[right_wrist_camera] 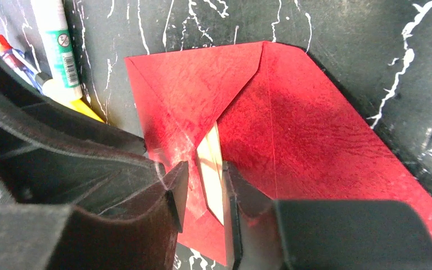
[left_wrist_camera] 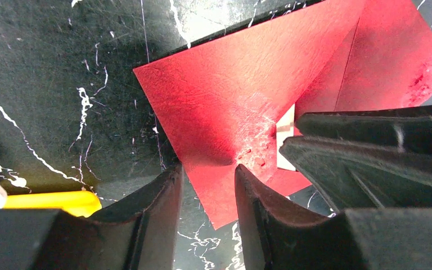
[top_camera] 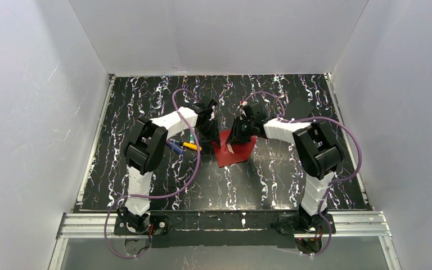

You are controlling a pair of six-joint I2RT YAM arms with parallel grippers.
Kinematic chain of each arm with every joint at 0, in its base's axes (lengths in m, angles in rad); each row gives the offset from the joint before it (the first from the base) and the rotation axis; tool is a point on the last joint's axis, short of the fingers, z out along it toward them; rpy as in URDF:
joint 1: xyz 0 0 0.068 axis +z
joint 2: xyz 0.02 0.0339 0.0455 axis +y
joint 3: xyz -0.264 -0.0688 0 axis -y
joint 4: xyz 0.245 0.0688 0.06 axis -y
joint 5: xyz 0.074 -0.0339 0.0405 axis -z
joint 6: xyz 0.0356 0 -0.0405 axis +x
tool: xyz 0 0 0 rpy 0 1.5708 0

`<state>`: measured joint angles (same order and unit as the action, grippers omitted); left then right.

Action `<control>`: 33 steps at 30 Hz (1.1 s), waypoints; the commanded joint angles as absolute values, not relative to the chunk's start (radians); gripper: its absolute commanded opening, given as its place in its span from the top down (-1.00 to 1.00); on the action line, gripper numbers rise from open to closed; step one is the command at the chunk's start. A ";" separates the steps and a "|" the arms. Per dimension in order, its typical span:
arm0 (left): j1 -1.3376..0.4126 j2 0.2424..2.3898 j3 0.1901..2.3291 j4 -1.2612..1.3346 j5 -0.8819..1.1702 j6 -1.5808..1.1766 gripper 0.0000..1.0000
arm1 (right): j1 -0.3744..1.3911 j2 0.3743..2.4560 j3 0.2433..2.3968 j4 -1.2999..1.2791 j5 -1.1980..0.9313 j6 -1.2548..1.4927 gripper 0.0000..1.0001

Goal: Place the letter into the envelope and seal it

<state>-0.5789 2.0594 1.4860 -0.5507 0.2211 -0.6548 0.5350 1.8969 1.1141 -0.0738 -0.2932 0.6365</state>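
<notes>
Top external view gives me the black marbled table (top_camera: 146, 185) inside white walls, with both arms bent inward so their wrists meet near the middle. The envelope (top_camera: 237, 153) lies flat there, a dark red sheet turned slightly, its far edge under the two wrists. My left gripper (top_camera: 208, 135) hangs at about 10 o'clock of the envelope and my right gripper (top_camera: 238, 136) at about 12 o'clock, the two close together. On the left wrist camera the left gripper's jaws stand narrowly apart, astride one edge of the envelope; red paper and bare table both show in the gap, so I do not read a clamp. On the right wrist camera the right gripper's jaws are also a narrow way apart, tips down on the red paper and set to either side of the letter (right_wrist_camera: 210, 163). Only a thin white sliver of it shows, in the slit between the envelope's overlapping red panels near the middle; the rest is hidden inside. I cannot tell whether the fingers (right_wrist_camera: 175, 194) touch that sliver. At 9 o'clock of the envelope lie a white glue stick (right_wrist_camera: 56, 45) with a green label and a yellow pen (left_wrist_camera: 50, 201), just beside my left wrist.
</notes>
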 commanded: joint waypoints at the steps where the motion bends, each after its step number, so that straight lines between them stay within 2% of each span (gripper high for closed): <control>1: -0.569 2.045 1.489 -0.569 0.237 -0.650 0.26 | 0.525 1.777 1.105 -0.099 -0.244 0.641 0.19; 3: -0.564 2.026 1.495 -0.568 0.251 -0.650 0.23 | 0.519 1.748 1.107 -0.111 -0.241 0.640 0.12; 12: -0.555 1.902 1.505 -0.592 0.265 -0.632 0.14 | 0.457 1.586 1.081 -0.274 -0.142 0.571 0.08; 18: -0.530 1.742 1.467 -0.656 0.100 -0.555 0.11 | 0.413 1.504 1.036 -0.286 -0.176 0.522 0.11; 21: -0.498 1.696 1.439 -0.680 -0.045 -0.519 -0.10 | 0.414 1.511 1.027 -0.261 -0.202 0.532 0.10; 24: -0.457 1.725 1.448 -0.713 -0.086 -0.490 -0.21 | 0.418 1.507 1.028 -0.251 -0.215 0.563 0.11; 33: -0.414 1.902 1.485 -0.700 -0.044 -0.453 -0.20 | 0.425 1.498 1.009 -0.223 -0.210 0.585 0.11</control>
<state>-0.4103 1.8713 1.4639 -0.6693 -0.0471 -0.4938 0.4213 1.5234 1.0126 -0.2596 -0.1974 0.5728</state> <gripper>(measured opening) 0.609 0.447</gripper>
